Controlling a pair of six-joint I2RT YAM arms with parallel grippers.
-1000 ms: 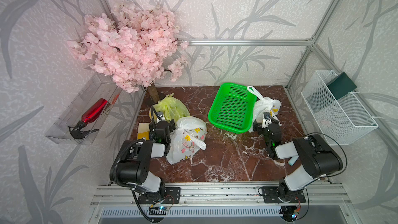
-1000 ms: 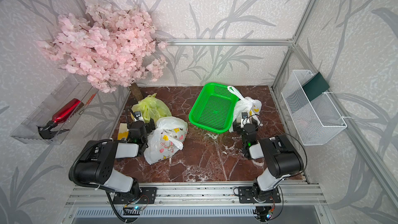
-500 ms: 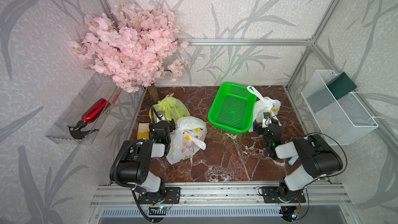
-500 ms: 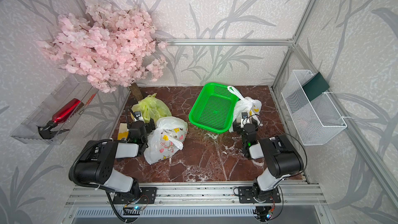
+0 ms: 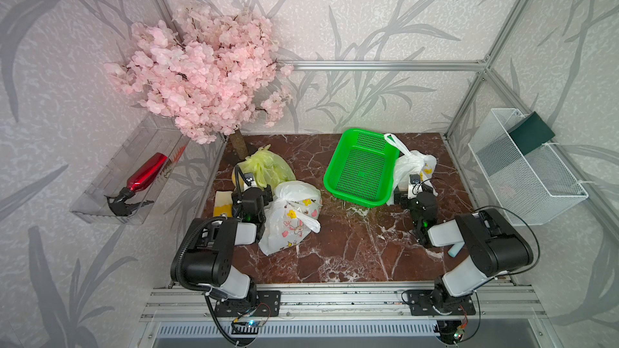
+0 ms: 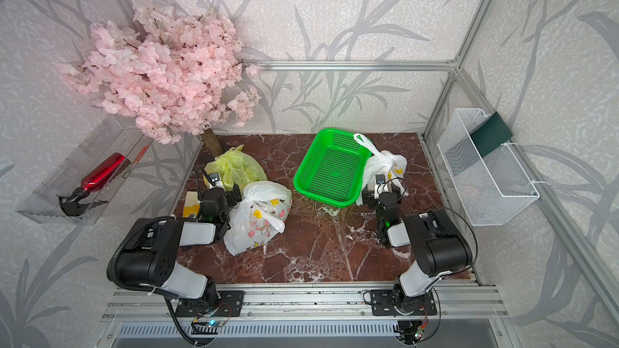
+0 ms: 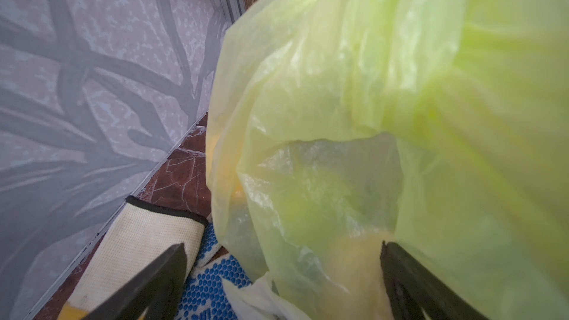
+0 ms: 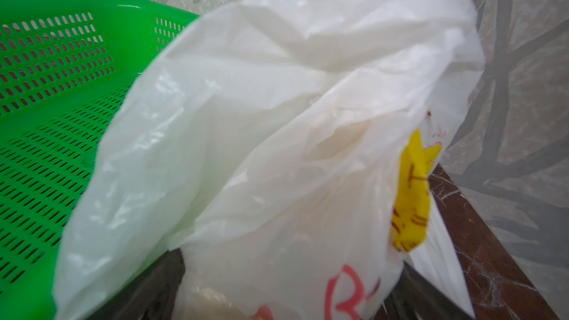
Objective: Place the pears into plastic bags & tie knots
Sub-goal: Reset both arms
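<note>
Judging all three bags knotted, basket empty, we rest left gripper and right gripper wide open, unladen.

White bag: large red "B" partly visible; yellow label characters illegible.

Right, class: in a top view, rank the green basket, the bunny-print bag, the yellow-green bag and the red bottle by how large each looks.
1. green basket
2. bunny-print bag
3. yellow-green bag, partly hidden, so less sure
4. red bottle
</note>
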